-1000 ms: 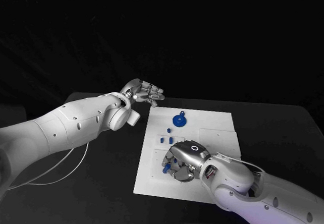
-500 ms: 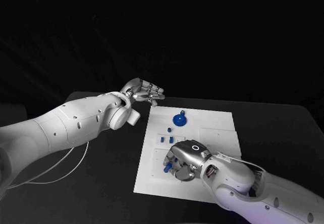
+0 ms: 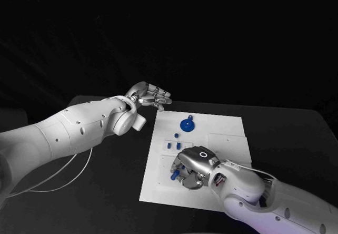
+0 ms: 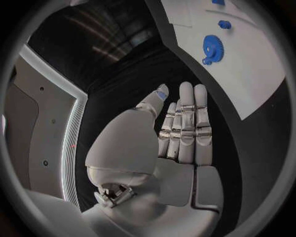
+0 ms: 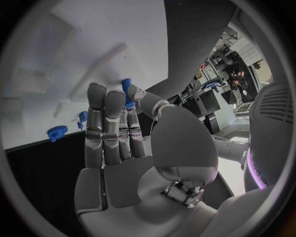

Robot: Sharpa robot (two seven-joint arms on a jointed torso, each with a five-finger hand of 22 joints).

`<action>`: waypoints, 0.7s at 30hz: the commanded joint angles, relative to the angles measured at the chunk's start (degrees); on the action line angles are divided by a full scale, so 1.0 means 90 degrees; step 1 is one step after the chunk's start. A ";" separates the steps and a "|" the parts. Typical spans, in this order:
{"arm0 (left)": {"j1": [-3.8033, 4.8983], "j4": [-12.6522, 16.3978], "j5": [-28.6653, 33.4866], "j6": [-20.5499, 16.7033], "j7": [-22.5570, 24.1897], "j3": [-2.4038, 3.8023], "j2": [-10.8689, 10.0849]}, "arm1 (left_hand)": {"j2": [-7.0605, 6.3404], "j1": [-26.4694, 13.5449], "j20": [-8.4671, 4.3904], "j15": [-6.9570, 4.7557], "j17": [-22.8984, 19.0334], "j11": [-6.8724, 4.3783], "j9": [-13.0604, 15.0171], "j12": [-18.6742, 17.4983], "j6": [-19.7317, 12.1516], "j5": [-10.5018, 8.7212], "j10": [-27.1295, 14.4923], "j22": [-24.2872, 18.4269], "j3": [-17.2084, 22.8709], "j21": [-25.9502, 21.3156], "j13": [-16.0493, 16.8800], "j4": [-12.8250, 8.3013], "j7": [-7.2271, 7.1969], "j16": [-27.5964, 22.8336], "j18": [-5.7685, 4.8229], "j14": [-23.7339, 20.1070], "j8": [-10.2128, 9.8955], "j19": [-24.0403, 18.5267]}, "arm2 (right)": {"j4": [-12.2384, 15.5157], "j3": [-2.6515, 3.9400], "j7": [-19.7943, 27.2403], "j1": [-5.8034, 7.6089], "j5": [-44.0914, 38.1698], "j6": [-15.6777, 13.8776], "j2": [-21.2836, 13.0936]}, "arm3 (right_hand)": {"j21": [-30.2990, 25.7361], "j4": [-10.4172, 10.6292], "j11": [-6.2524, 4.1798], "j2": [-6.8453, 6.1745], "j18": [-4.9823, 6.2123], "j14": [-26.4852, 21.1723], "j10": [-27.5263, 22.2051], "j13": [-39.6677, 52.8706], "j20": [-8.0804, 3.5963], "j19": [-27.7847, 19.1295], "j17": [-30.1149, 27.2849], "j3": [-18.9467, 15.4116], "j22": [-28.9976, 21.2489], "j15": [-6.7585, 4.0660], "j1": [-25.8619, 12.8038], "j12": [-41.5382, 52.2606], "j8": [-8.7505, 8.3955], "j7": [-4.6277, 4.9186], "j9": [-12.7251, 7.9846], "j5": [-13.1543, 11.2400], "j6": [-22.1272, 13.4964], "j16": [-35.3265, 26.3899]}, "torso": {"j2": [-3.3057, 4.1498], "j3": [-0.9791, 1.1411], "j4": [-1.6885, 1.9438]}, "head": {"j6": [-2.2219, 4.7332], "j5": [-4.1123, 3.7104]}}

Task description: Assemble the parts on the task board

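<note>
- Your right robot hand (image 3: 193,167) pinches a small blue part (image 5: 127,94) over the board (image 3: 223,130)'s near half; it isn't seated yet.
- Your left robot hand (image 3: 149,96) hovers off the board's far corner, fingers straight, holding nothing.
- The gear (image 3: 186,126) and small pegs (image 3: 173,145) still lie loose, so most assembly remains.

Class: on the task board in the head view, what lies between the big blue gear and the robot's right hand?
Small blue parts lie on the white task board between the gear and the right hand.
</note>
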 commanded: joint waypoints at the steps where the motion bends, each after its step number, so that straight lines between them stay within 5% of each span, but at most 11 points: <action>1: 0.0000 0.0000 0.0049 0.0098 0.0009 0.0005 0.0024 | 0.0048 -0.0012 0.0012 0.0008 0.0007 0.0001 -0.0002 -0.0022 -0.0061 -0.0024 -0.0065 -0.0006 -0.0009 0.0003 0.0007 0.0014 -0.0005 -0.0025 0.0034 0.0018 -0.0019 -0.0014 | -0.0009 0.0004 -0.0050 0.0004 -0.0182 0.0130 0.0025 | -0.0012 -0.0007 -0.0088 0.0030 0.0083 -0.0005 0.0137 0.0002 -0.0052 0.0176 0.0008 0.0008 0.0005 -0.0035 -0.0015 0.0020 0.0037 0.0004 0.0007 0.0013 0.0054 0.0017 | -0.0004 -0.0009 0.0001 | -0.0013 -0.0006; 5: 0.0000 -0.0006 0.0049 0.0105 0.0004 0.0005 0.0035 | 0.0048 -0.0012 0.0012 0.0008 0.0007 0.0001 -0.0002 -0.0022 -0.0061 -0.0024 -0.0065 -0.0006 -0.0009 0.0003 0.0007 0.0014 -0.0005 -0.0025 0.0034 0.0018 -0.0019 -0.0014 | -0.0024 -0.0033 -0.0061 0.0043 -0.0221 0.0236 0.0067 | -0.0025 -0.0008 -0.0086 0.0036 0.0081 -0.0011 0.0129 0.0003 -0.0050 0.0169 0.0010 -0.0010 0.0018 -0.0032 -0.0011 0.0021 0.0036 0.0005 0.0004 0.0014 0.0048 0.0013 | -0.0003 -0.0010 0.0007 | -0.0018 -0.0009; 16: 0.0000 -0.0012 0.0049 0.0143 -0.0012 0.0004 0.0045 | 0.0055 -0.0010 0.0016 0.0012 0.0005 0.0007 -0.0002 -0.0022 -0.0067 -0.0026 -0.0089 -0.0023 -0.0029 0.0003 0.0007 0.0021 -0.0003 -0.0032 0.0034 0.0016 -0.0020 -0.0014 | -0.0046 -0.0470 -0.0145 0.0330 -0.0373 0.0698 0.0195 | -0.0070 -0.0020 -0.0079 0.0065 0.0068 -0.0033 0.0104 0.0002 -0.0037 0.0134 0.0016 -0.0083 0.0071 -0.0018 -0.0004 0.0020 0.0035 0.0013 -0.0003 0.0014 0.0033 -0.0007 | -0.0002 -0.0008 0.0004 | -0.0031 -0.0029; 21: 0.0000 -0.0013 0.0049 0.0158 -0.0017 0.0004 0.0046 | 0.0055 -0.0010 0.0016 0.0012 0.0005 0.0007 -0.0002 -0.0022 -0.0067 -0.0026 -0.0089 -0.0023 -0.0029 0.0003 0.0007 0.0021 -0.0003 -0.0032 0.0034 0.0016 -0.0020 -0.0014 | -0.0069 -0.0572 -0.0268 0.0386 -0.0505 0.0681 0.0259 | -0.0088 -0.0022 -0.0074 0.0071 0.0069 -0.0033 0.0089 0.0000 -0.0038 0.0137 0.0007 -0.0071 0.0090 -0.0019 -0.0013 0.0019 0.0035 0.0016 -0.0007 0.0011 0.0021 -0.0024 | 0.0000 -0.0006 0.0005 | -0.0035 -0.0033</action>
